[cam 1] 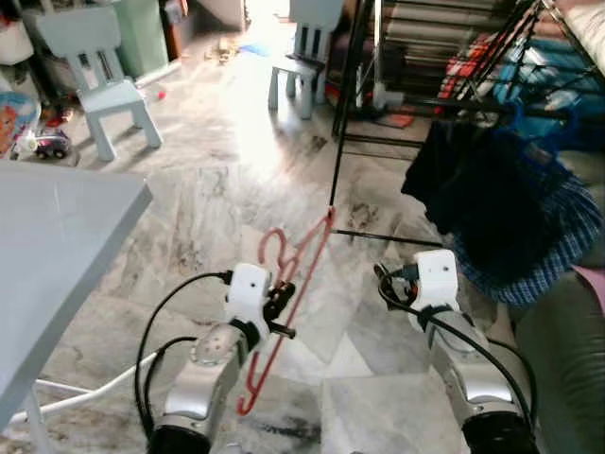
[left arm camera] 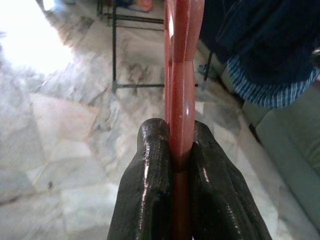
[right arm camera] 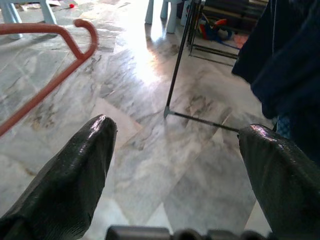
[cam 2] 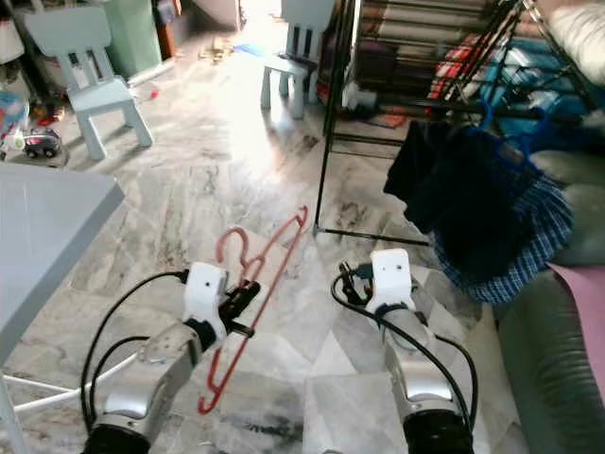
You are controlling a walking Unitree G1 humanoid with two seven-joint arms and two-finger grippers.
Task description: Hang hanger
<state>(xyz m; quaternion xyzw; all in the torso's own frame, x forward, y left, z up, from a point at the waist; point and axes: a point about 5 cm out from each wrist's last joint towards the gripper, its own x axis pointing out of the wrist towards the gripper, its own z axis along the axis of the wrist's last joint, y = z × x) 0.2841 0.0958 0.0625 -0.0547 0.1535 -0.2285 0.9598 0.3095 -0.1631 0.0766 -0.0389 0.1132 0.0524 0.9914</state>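
A red plastic hanger [cam 1: 288,303] is held low over the marble floor, its hook [cam 1: 272,248] pointing up and away from me. My left gripper [cam 1: 280,305] is shut on the hanger's middle; in the left wrist view both black fingers [left arm camera: 150,190] press on the red bar [left arm camera: 181,115]. My right gripper [right arm camera: 175,150] is open with nothing between its fingers, held beside the hanger to the right. A black clothes rack [cam 1: 352,85] stands ahead on the right, with dark blue clothes [cam 1: 492,203] draped on it.
A grey table [cam 1: 57,255] juts in at the left. Two pale blue children's chairs [cam 1: 99,76] [cam 1: 302,52] stand further back, with toys [cam 1: 43,142] on the floor. A green sofa edge [cam 1: 558,350] is at the right. Open marble floor [cam 1: 217,189] lies ahead.
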